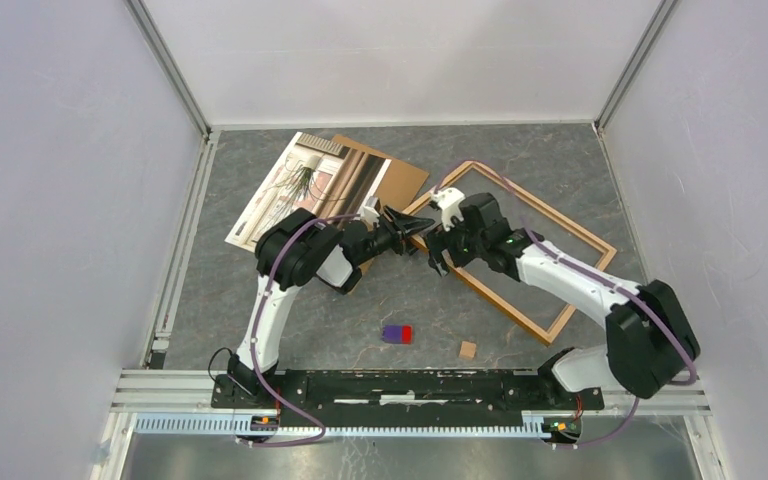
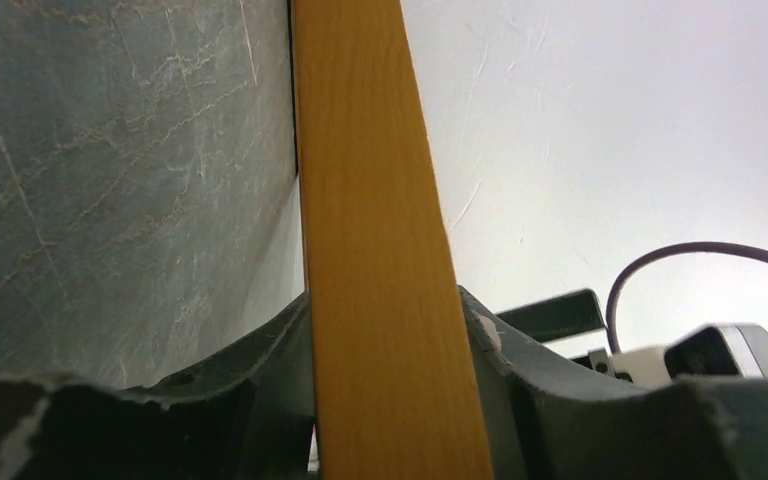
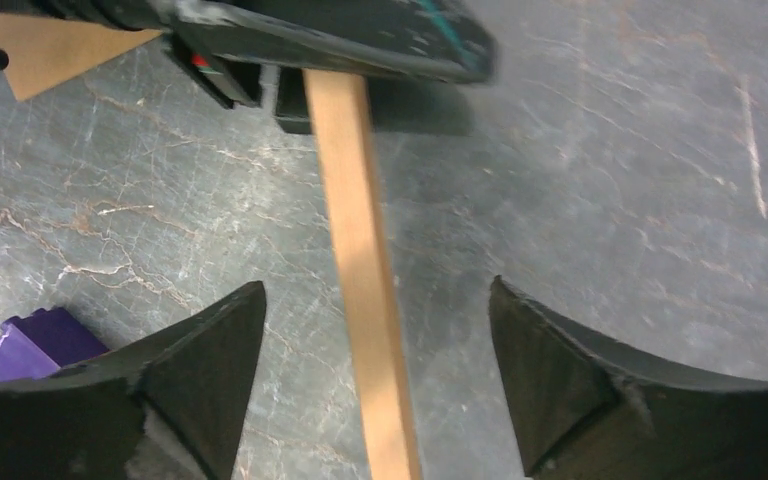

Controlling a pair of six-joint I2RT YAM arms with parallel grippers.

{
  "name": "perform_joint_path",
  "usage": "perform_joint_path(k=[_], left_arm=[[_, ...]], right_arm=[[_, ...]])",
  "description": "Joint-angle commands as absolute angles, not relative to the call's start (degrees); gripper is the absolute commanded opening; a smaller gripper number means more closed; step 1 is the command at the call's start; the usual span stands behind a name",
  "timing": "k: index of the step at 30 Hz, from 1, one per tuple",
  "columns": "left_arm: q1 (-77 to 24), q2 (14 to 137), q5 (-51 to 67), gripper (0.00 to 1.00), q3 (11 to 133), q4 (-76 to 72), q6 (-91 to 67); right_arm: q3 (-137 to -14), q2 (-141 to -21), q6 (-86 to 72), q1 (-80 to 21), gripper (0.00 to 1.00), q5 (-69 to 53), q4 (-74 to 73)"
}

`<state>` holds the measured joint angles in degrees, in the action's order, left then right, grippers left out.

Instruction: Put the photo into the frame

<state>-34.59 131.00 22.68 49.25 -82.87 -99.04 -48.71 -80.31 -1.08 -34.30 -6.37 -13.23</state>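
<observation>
grey marbled tabletop (image 1: 360,320) is carrying everything. left gripper (image 2: 390,350) is pinching a rail of the thin light orange-brown wooden picture frame (image 1: 550,211), probably steadying it; right gripper (image 3: 375,330) is hovering spread wide astride that rail, touching nothing. large glossy window-and-plant photo (image 1: 300,185) is lying beyond the left gripper, on a plain brown backing board (image 1: 405,180).

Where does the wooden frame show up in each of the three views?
Top external: the wooden frame lies tilted on the table, right of centre.
Left wrist: only one side of it shows, close up, running up the middle.
Right wrist: one side of it runs from top to bottom, just left of centre.
Shared landmark: the grey marbled tabletop lies under it in all three.
</observation>
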Motion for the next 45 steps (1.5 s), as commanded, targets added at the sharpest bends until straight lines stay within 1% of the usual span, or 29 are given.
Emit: perform_joint_path(k=[1, 3, 6, 9, 14, 16, 18, 21, 25, 29, 34, 39, 43, 45], left_arm=[[-33.32, 130.42, 25.03, 0.55, 50.89, -89.04, -102.32], [-33.07, 130.51, 25.13, 0.57, 50.66, -89.08, -102.43], [-32.81, 130.68, 25.81, 0.6, 50.54, -89.07, -102.66], [-32.78, 130.34, 26.59, 0.61, 50.78, -89.12, -102.66], [-32.7, 129.62, 27.32, 0.59, 51.26, -89.12, -103.34], [-32.61, 129.58, 27.42, 0.59, 51.2, -89.14, -103.45], [-32.61, 129.8, 27.47, 0.59, 51.15, -89.12, -103.27], [-32.54, 130.28, 27.54, 0.59, 51.39, -89.12, -103.51], [-32.02, 130.33, 28.2, 0.58, 51.25, -89.15, -103.47], [-31.65, 129.91, 29.27, 0.57, 51.91, -89.17, -102.85], [-31.71, 127.91, 30.73, 0.54, 52.77, -89.13, -101.37], [-31.64, 127.75, 31.85, 0.54, 53.47, -89.12, -100.38], [-31.64, 127.73, 32.03, 0.49, 53.71, -89.12, -99.54], [-31.58, 127.74, 31.99, 0.48, 53.79, -89.14, -99.4]], right_arm=[[-51.19, -71.96, -6.08, -28.89, 0.92, -7.16, -18.01], [-51.49, -68.91, -6.65, -25.97, 0.98, -4.95, -20.68], [-51.21, -66.25, -6.17, -19.11, 0.98, -3.19, -22.16], [-51.64, -67.09, -6.2, -11.81, 0.98, -4.01, -21.0], [-55.48, -76.21, -8.03, -3.68, 0.98, -4.68, -14.78], [-58.8, -81.62, -8.91, -0.72, 0.98, -8.07, -13.23], [-64.54, -87.1, -8.48, 1.25, 0.98, -6.67, -13.93], [-72.41, -94.7, -5.34, 2.75, 0.98, -3.38, -15.73], [-82.13, -104.36, -3.43, 5.37, 0.98, -7.78, -17.35], [-89.68, -112.75, -1.6, 6.32, 0.98, -9.35, -19.81], [-93.89, -118.31, -0.53, 6.76, 0.98, -11.67, -19.81], [-94.66, -121.73, -0.94, 7.33, 0.98, -14.88, -19.37], [-95.74, -123.52, -1.72, 8.73, 0.98, -17.47, -20.28], [-96.75, -124.28, -1.53, 9.35, 0.98, -17.8, -21.1]])
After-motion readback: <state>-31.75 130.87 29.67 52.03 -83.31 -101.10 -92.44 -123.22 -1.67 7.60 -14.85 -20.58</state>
